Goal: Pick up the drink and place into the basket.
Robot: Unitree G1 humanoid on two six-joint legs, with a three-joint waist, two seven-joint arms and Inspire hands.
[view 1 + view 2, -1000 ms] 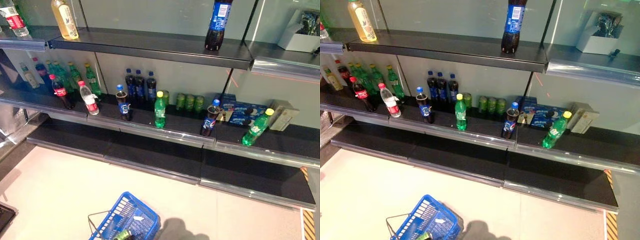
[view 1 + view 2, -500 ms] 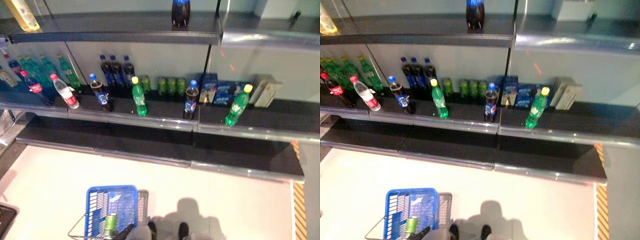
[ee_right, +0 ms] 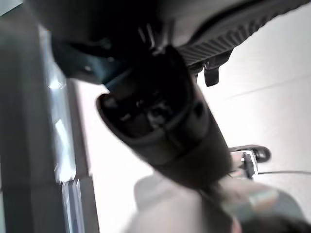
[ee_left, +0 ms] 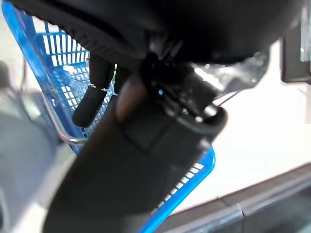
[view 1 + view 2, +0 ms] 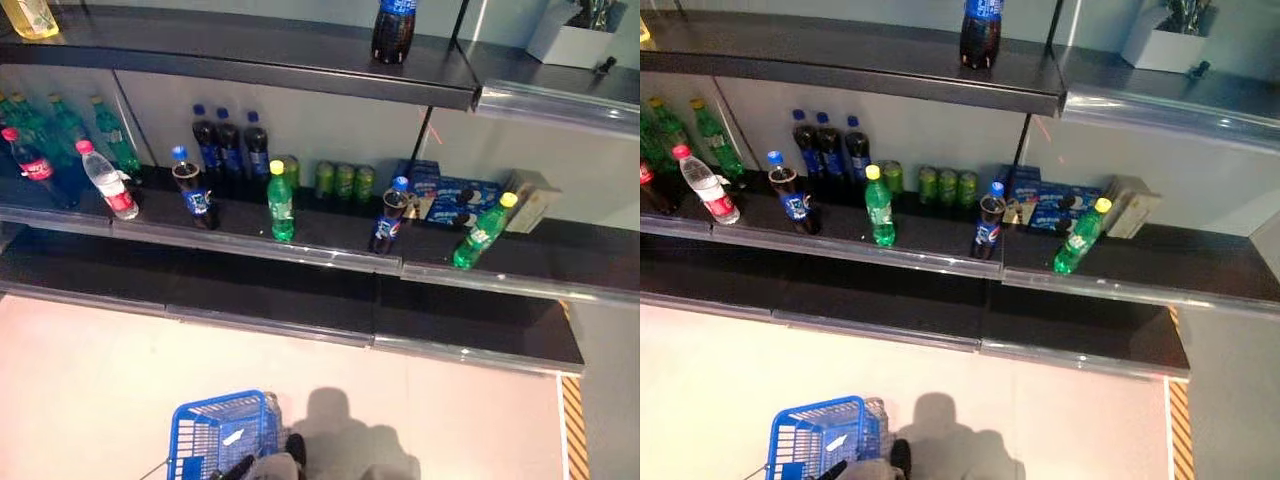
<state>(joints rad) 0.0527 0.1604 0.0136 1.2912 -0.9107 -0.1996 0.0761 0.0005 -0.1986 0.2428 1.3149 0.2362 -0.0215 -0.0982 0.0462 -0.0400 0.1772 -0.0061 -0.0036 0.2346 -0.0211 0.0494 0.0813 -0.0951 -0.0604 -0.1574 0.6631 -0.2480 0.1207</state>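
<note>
Drinks stand on the middle shelf (image 5: 330,250): a green bottle (image 5: 281,203) with a yellow cap, two dark cola bottles (image 5: 191,190) (image 5: 389,217) with blue caps, a tilted green bottle (image 5: 482,232) and a water bottle (image 5: 107,181). Green cans (image 5: 340,180) and more cola bottles (image 5: 230,140) stand behind them. The blue basket (image 5: 215,435) is at the picture's lower edge. My left hand (image 4: 92,104) is right above the basket (image 4: 63,73), its fingers closed. My right hand (image 3: 160,121) shows only as a dark bulk over the floor.
One cola bottle (image 5: 393,28) stands on the top shelf beside a white box (image 5: 580,30). Blue biscuit boxes (image 5: 450,200) and a beige box (image 5: 530,190) sit at the right of the middle shelf. A striped floor marking (image 5: 575,430) runs at the right.
The camera has shifted, so the shelves and basket sit differently in the picture. The green can seen in the basket earlier is now cut off by the lower edge.
</note>
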